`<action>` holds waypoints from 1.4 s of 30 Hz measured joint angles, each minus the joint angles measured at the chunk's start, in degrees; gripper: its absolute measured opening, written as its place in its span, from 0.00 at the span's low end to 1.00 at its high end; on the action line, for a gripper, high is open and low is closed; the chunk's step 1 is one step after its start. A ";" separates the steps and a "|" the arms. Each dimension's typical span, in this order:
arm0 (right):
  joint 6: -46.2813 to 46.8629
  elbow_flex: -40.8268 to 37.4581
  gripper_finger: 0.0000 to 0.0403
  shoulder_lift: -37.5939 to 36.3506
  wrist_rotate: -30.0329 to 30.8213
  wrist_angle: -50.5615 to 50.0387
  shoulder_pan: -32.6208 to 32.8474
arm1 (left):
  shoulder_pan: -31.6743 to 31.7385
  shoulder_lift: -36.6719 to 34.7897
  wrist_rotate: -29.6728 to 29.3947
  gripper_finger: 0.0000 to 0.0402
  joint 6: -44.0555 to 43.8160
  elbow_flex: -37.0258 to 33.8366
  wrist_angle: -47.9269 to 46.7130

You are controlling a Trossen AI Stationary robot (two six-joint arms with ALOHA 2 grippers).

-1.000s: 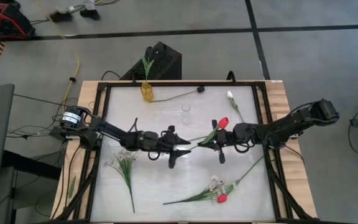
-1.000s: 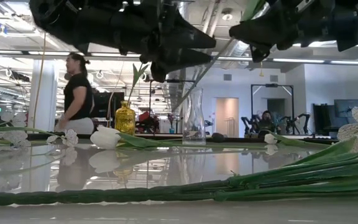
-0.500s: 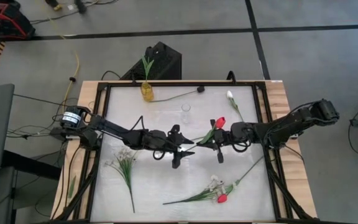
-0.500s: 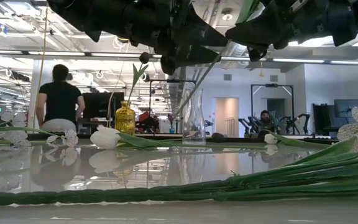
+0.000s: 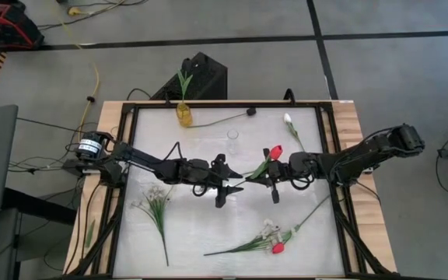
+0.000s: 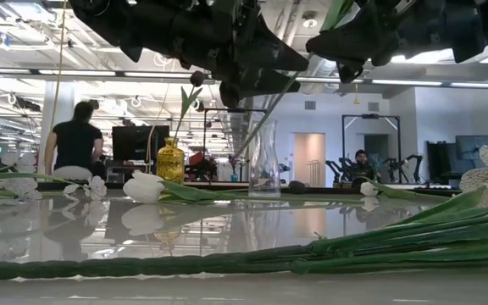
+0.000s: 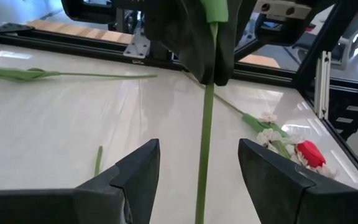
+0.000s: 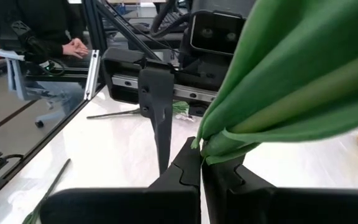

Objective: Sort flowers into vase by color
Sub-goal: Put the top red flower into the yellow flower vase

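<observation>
The red-headed tulip with its long green stem and leaf (image 5: 269, 159) is held above the middle of the white bench (image 5: 201, 222), its head lying toward the back right and its stem running down toward the front left. The stem is clamped by the fully closed fingers of the right gripper (image 5: 273, 184), with the green leaf bunched just above them in the right wrist view (image 8: 272, 93). The free lower end of the stem passes straight between the fingers (image 7: 129, 180) of the left gripper (image 5: 228, 185), which are about half open and hold nothing; in the left wrist view the stem (image 7: 205, 149) is seen to run along the middle of the gap, touching neither side. The two grippers face each other closely, tip to tip, so a handover seems to turn on the left fingers being closed across that stem.

At the back of the bench a clear glass vase (image 5: 232, 140) stands empty, and a yellow glass vase (image 5: 183, 113) with one green leafy stem in it stands just beside the back edge. A white tulip (image 5: 289, 124) lies at the back right, a white blossom sprig (image 5: 155, 204) at the front left, and a second red tulip with white blossoms (image 5: 274, 243) at the front right.
</observation>
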 joint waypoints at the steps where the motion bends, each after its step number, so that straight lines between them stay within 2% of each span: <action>1: 0.12 0.00 0.06 0.00 0.01 -0.09 -0.16 | 0.02 0.00 0.00 0.51 -0.01 0.00 0.01; 10: 0.35 -0.02 0.06 0.00 0.03 -0.26 -1.47 | 0.00 0.00 1.51 0.51 0.23 0.00 -0.67; 13: 0.37 -0.02 0.06 0.00 0.04 -0.24 -1.47 | 0.17 0.00 1.51 0.48 0.40 0.00 -0.76; 18: 1.25 -0.02 0.06 0.00 0.04 -0.24 -1.45 | 0.37 0.00 1.49 0.33 1.85 0.00 -1.74; 24: 1.40 -0.02 0.08 0.00 -0.03 -0.22 -1.42 | 0.39 0.00 1.26 0.05 3.47 0.00 -1.75; 26: 1.36 -0.02 0.09 0.00 -0.03 -0.24 -1.08 | 0.39 0.00 1.09 0.02 3.59 0.00 -1.76; 32: 0.77 -0.04 0.21 0.00 -0.01 -0.34 -0.51 | 0.33 0.00 -0.38 0.00 4.03 -0.01 -1.04; 37: 0.70 -0.05 0.38 -0.20 0.01 -2.71 -0.69 | 0.37 -0.11 -3.22 0.00 4.56 -0.02 0.89; 42: -0.57 -0.11 0.54 -1.30 0.01 -9.39 -0.69 | 0.37 -3.23 -9.20 0.00 9.26 -0.04 0.54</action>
